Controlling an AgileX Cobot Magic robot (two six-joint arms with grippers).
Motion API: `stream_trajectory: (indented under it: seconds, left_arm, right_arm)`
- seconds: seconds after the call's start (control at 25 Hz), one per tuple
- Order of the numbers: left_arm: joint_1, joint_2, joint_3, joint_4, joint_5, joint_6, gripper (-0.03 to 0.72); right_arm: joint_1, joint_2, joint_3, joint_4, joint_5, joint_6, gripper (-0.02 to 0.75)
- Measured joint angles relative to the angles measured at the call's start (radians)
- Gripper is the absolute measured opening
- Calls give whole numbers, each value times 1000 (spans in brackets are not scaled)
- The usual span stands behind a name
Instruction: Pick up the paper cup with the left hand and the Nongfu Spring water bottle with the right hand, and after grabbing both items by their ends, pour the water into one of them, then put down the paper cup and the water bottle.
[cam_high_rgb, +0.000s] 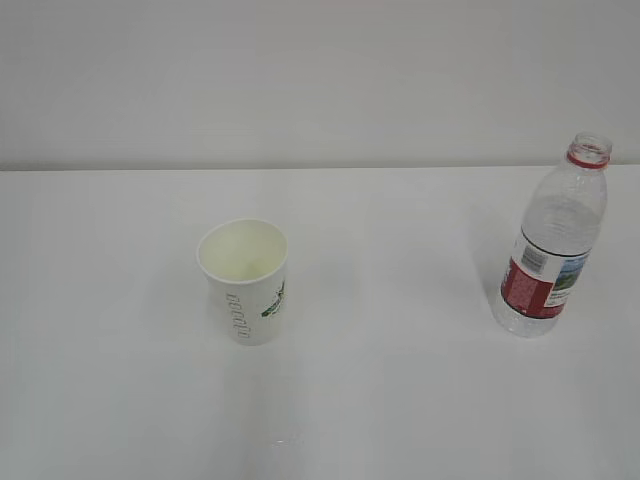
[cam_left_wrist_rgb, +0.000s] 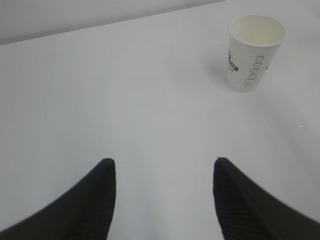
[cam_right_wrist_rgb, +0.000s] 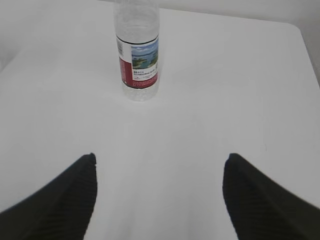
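My left gripper (cam_left_wrist_rgb: 162, 167) has its two fingers (cam_left_wrist_rgb: 95, 200) spread wide, and nothing is between them. It hangs over the bare white table (cam_left_wrist_rgb: 125, 100). The cup (cam_left_wrist_rgb: 253, 52) stands upright ahead of it and off to the right, well apart from my fingertips. In this view the cup's mouth is open to the camera and the inside looks pale; I cannot tell if there is any liquid in it. The grey-green lettering runs along its side.

My right gripper (cam_right_wrist_rgb: 159, 159) also has its fingers (cam_right_wrist_rgb: 255, 200) spread wide and empty. The bottle (cam_right_wrist_rgb: 138, 55) stands upright ahead of it, a little to the left of the middle line between my fingers, and well apart from them. Its red-and-white label with the small landscape picture faces my wrist camera. The top of the bottle is cut off by the upper edge of this view.

In the exterior view neither of my grippers shows. The cup (cam_high_rgb: 245, 280) stands left of the middle of the table (cam_high_rgb: 400, 400), with the green leaf mark on its side. The bottle (cam_high_rgb: 552, 250) stands far to the right, well apart from the cup, taller than it, with a red neck ring and no cap. The bottle is clear; the level of water in it I cannot read.
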Motion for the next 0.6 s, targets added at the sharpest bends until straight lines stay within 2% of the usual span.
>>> stream_trajectory:
  seconds: [0.6]
  left_arm:
    - [0,0,0,0,0,0,451]
  right_arm:
    - [0,0,0,0,0,0,588]
